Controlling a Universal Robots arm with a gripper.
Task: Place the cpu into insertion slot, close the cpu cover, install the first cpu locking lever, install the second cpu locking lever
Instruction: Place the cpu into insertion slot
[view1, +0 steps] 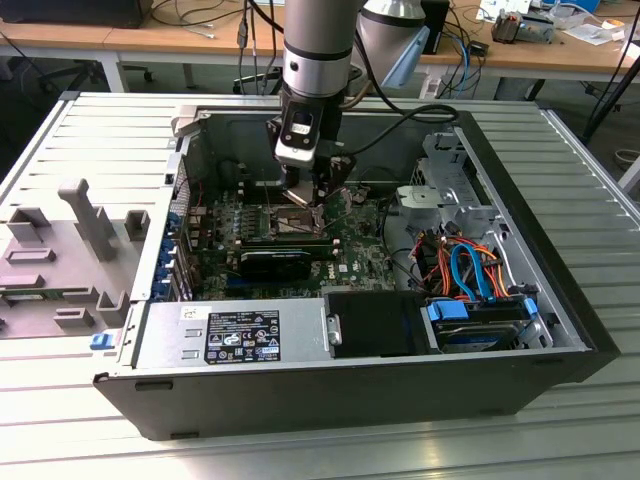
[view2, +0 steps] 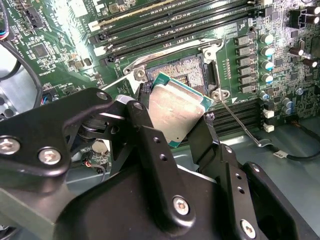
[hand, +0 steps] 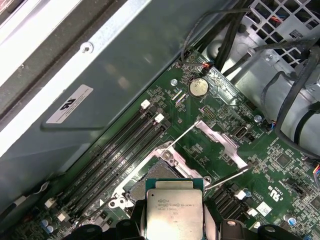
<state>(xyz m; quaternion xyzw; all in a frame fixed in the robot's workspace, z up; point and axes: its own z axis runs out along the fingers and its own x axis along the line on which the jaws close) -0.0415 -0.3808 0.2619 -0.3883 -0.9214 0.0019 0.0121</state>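
Observation:
My gripper (view2: 175, 115) is shut on the cpu (view2: 176, 106), a flat square chip with a silver top and green edge, pinched by its sides between two black fingers (view2: 145, 135). It hangs tilted just above the insertion slot (view2: 181, 70), a dark square socket with a silvery rim on the green board. In the first wrist view the cpu (hand: 174, 210) overlaps the near edge of the insertion slot (hand: 141, 187). The cpu cover (hand: 221, 140) stands swung open beside it. Two thin wire levers (hand: 226, 177) (hand: 175, 141) stick out, unlatched. In the exterior view the gripper (view1: 312, 198) reaches down into the case.
The board lies inside an open computer case (view1: 560, 300). Long black memory slots (view2: 170, 22) run beside the socket, with capacitors (view2: 267, 65) on the other side. Cables and a drive cage (view1: 470, 270) fill the exterior view's right. A grey fixture (view1: 70, 250) sits outside the case.

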